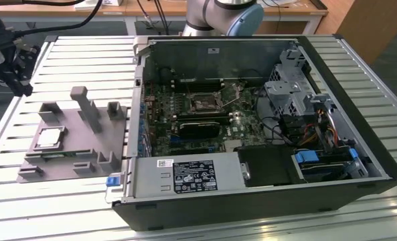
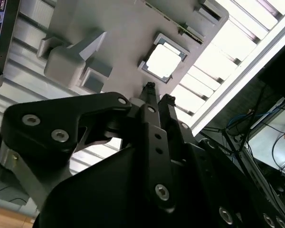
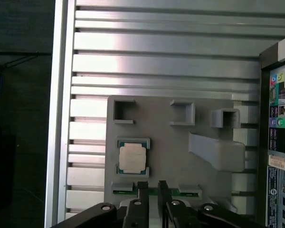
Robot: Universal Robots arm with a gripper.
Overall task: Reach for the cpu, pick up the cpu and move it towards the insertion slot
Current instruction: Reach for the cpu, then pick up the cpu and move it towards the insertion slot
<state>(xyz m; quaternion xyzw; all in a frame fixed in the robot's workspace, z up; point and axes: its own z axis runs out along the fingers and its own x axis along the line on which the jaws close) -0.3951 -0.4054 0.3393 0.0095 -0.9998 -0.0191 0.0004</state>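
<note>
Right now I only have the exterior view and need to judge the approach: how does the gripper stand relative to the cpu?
Observer: In the first wrist view the gripper hangs above the grey fixture, apart from the cpu, which lies seated in that fixture.
Operator: Is it lined up over the cpu?
Observer: No. The fingertips are high up and off to one side of the cpu.
Operator: Is it carrying anything?
Observer: No. In the second wrist view a narrow gap shows between the fingertips, with nothing in it.
</note>
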